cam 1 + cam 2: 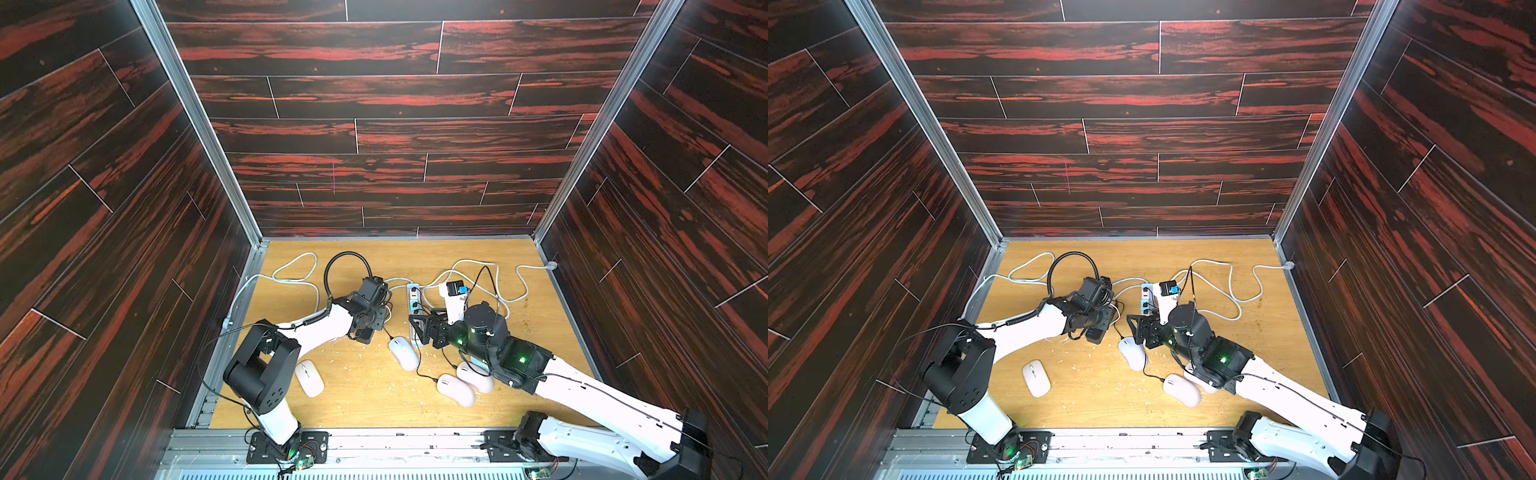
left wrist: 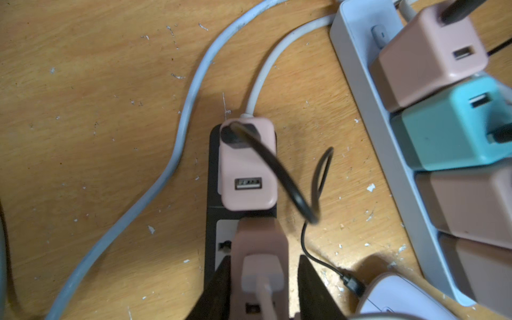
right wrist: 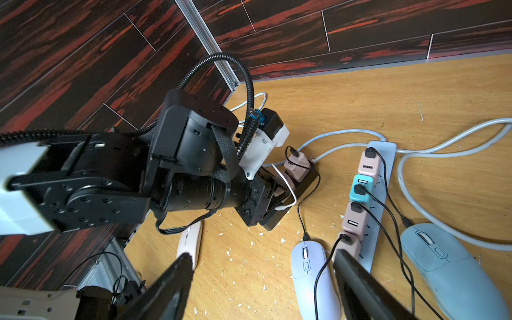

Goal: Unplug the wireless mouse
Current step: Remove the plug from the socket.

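The flat mouse (image 1: 309, 378) lay toward the front left corner of the surface (image 1: 374, 399), well apart from the black strip (image 2: 214, 171) at mid-surface. There the left claw (image 2: 264, 257) straddled a pink charger (image 2: 260, 241); whether it gripped could not be told. The right claw (image 3: 262, 255) hung spread wide, empty, above a lilac mouse (image 3: 307, 266) beside the white strip (image 3: 388, 155).

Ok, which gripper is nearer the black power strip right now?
Left. The left gripper sits right over the black power strip, jaws either side of a pink charger plugged into it. The right gripper hangs apart from it, jaws open, by the white power strip.
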You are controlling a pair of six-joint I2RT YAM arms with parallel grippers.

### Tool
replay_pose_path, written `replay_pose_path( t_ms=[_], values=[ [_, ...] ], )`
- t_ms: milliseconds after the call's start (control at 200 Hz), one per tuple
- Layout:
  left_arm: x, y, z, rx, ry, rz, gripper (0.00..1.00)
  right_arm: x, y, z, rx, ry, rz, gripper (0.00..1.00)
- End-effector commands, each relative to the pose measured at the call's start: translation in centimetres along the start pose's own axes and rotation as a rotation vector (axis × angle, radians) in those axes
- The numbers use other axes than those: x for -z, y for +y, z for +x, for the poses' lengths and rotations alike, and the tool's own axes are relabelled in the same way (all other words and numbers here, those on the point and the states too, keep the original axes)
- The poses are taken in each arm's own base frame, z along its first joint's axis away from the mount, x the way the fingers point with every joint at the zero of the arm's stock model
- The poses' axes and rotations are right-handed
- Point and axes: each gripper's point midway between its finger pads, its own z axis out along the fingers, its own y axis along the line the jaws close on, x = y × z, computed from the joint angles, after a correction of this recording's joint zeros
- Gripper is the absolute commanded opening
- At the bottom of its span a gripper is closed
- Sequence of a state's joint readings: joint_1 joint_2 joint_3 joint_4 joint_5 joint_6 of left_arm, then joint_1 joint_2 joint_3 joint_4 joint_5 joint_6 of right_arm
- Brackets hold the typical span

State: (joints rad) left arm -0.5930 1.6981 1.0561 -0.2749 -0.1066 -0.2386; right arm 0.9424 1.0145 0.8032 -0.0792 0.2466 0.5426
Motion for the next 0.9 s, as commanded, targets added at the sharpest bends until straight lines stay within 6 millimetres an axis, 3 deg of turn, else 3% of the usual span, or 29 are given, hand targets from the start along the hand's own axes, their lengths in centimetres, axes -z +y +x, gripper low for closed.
replay_pose_path(
  t_ms=[0, 316, 466, 526, 671, 892],
  values=[
    [0.0, -0.2, 0.0, -0.029, 0.021, -0.013, 0.36, 0.2, -0.6, 0.7, -0.008, 0.012, 0.019, 0.82],
    [-0.3, -0.5, -0.2, -0.015, 0.024, -0.006, 0.19, 0.2, -1.1, 1.3, -0.034, 0.014, 0.03, 0.81],
    [0.0, -0.9, -2.3, 0.047, -0.011, 0.018, 0.04, -0.8, -1.3, 2.4, -0.1, 0.035, 0.022, 0.79],
    [-0.9, -0.8, -2.6, 0.08, 0.001, 0.025, 0.0, -1.5, -0.9, 3.0, -0.14, 0.05, 0.0, 0.78],
    [-1.0, -0.7, -4.2, 0.175, -0.023, 0.093, 0.0, -3.4, -0.2, 4.2, -0.223, 0.071, -0.036, 0.73],
    [-0.6, -0.1, -3.7, 0.199, -0.012, 0.156, 0.0, -7.0, 0.9, 5.7, -0.305, 0.121, -0.065, 0.63]
  ],
)
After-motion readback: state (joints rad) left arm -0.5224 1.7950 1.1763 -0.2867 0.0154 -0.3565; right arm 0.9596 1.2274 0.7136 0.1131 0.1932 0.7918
